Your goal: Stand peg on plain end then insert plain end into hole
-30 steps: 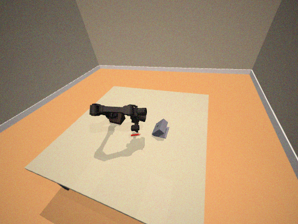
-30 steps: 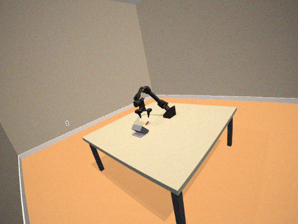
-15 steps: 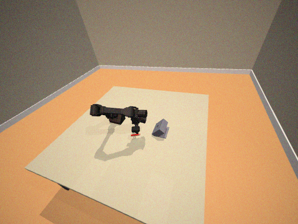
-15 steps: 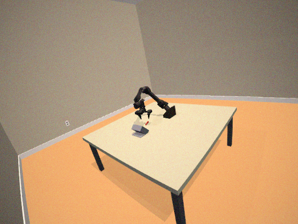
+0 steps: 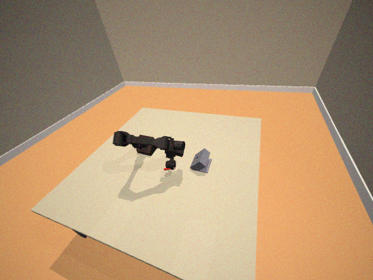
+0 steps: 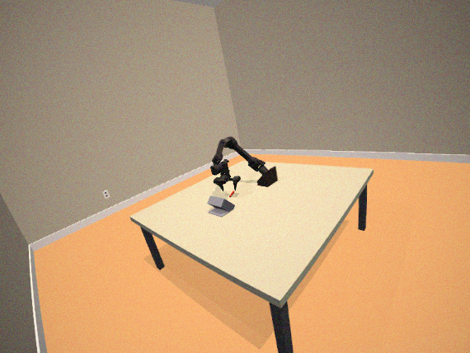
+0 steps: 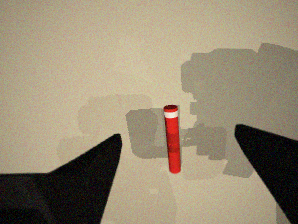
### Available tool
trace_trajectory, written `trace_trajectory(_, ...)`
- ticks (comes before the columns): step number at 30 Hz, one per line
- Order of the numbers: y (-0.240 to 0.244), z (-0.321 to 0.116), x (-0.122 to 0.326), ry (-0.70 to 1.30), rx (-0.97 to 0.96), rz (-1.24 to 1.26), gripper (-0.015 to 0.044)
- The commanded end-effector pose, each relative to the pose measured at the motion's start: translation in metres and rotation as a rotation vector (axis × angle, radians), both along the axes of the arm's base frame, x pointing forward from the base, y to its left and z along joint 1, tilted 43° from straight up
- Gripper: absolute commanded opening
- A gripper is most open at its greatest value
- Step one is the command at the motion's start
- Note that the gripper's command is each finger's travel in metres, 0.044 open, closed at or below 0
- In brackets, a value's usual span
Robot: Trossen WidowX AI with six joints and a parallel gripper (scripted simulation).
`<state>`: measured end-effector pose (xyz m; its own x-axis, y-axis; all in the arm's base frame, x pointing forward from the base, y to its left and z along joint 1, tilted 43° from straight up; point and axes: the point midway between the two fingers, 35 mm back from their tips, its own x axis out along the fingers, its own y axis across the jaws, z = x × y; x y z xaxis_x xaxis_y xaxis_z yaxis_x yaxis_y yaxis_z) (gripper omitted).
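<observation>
The red peg (image 5: 167, 169) (image 6: 232, 194) (image 7: 173, 142) lies on its side on the table. Its white band is near the upper end in the wrist view, and the plain end points to the bottom of that view. My gripper (image 6: 229, 190) (image 7: 176, 134) is open and empty above the table, with the peg showing between its two fingertips in the wrist view, touching neither. In the top view the gripper hides part of the peg. The grey sloped panel (image 5: 200, 160) (image 6: 221, 204) stands on the table; its hole shows as a small dark spot in the top view.
The panel stands a short way beyond the peg, on the side away from the arm's base (image 6: 268, 176). The pale table (image 5: 213, 209) (image 6: 264, 231) carries the arm, the peg and the panel. The arm's shadow falls around the peg.
</observation>
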<state>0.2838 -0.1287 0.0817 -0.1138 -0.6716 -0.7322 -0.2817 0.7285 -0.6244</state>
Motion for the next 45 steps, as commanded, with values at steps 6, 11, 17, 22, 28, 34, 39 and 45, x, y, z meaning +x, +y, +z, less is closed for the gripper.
trace_trajectory(6, -0.009, -0.012, -0.003, 0.011, -0.003, 0.006, 0.0440)
trace_trajectory(11, -0.015, -0.017, -0.004, 0.011, -0.004, 0.006, 0.0440)
trace_trajectory(17, -0.021, -0.024, -0.006, 0.011, -0.005, 0.006, 0.0440)
trace_trajectory(22, -0.027, -0.029, -0.008, 0.012, -0.007, 0.006, 0.0440)
trace_trajectory(28, -0.027, -0.030, -0.008, 0.012, -0.007, 0.006, 0.0335)
trace_trajectory(34, -0.027, -0.030, -0.008, 0.012, -0.007, 0.006, 0.0177)
trace_trajectory(39, -0.027, -0.030, -0.008, 0.012, -0.007, 0.006, 0.0110)
trace_trajectory(45, -0.027, -0.030, -0.008, 0.012, -0.007, 0.006, 0.0110)
